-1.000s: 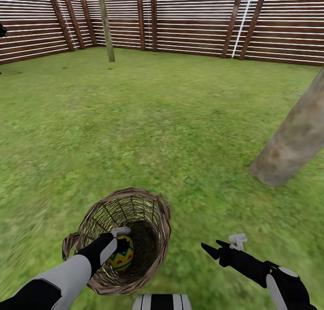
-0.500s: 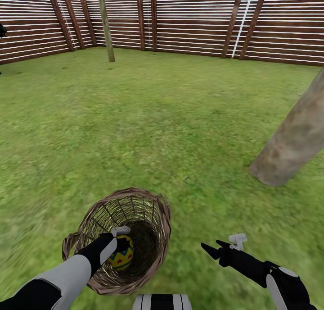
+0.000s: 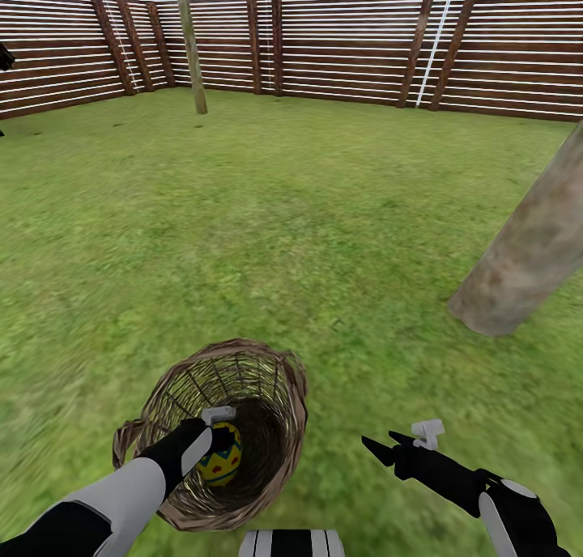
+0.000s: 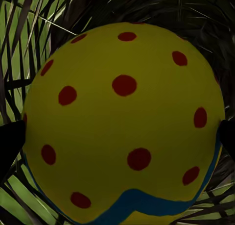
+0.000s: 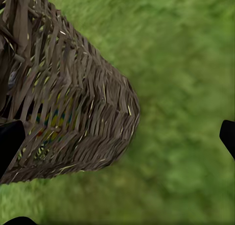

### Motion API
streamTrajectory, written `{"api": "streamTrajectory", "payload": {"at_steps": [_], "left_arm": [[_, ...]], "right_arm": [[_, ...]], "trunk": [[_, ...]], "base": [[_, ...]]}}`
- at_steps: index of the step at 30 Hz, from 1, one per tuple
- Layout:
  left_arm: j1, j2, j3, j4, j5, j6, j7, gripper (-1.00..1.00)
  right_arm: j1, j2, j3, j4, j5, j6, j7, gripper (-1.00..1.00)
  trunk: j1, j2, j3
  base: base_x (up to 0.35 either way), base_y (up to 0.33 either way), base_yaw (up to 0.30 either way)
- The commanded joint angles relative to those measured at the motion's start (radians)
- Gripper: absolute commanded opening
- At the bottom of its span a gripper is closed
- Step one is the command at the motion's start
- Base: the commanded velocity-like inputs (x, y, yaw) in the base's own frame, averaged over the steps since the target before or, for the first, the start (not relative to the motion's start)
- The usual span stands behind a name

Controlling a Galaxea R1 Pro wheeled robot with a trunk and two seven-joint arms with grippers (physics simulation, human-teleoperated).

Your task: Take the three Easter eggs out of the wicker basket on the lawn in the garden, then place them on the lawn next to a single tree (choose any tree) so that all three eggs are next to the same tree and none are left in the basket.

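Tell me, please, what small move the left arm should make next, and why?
Probably lift the left pincer straight up out of the wicker basket. Its fingers flank the Easter egg on both sides, seemingly gripping it deep inside the basket, so a vertical rise should clear the rim before carrying it toward the thick tree on the right.

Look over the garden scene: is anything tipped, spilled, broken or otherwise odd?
Nothing stands out. The wicker basket stands upright on the lawn, and the left gripper reaches inside it around a spotted egg. The right gripper hovers open beside it.
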Motion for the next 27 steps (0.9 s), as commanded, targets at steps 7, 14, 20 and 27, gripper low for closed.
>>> {"api": "streamTrajectory", "payload": {"at_steps": [7, 14, 20, 27], "left_arm": [[0.0, 0.0, -0.005, -0.001, 0.01, 0.007, 0.005, -1.0], [0.0, -0.002, -0.009, -0.001, 0.009, 0.007, 0.006, -1.0], [0.0, -0.004, -0.012, -0.002, 0.004, 0.005, 0.007, -1.0], [0.0, -0.01, -0.012, -0.003, 0.002, 0.003, 0.008, -1.0]], "right_arm": [[0.0, 0.0, -0.001, 0.0, -0.006, 0.007, 0.001, 1.0], [0.0, 0.0, -0.001, 0.0, -0.006, 0.007, 0.001, 1.0], [0.0, 0.0, -0.001, 0.0, -0.006, 0.007, 0.0, 1.0], [0.0, 0.0, -0.001, 0.0, -0.006, 0.007, 0.001, 1.0]], "trunk": [[-0.003, 0.001, 0.022], [-0.006, 0.003, 0.05], [-0.009, 0.004, 0.073], [-0.012, 0.006, 0.1]], "base": [[0.0, 0.0, 0.0], [-0.047, 0.0, 0.0], [-0.134, 0.0, 0.0], [-0.009, 0.0, 0.0]]}}
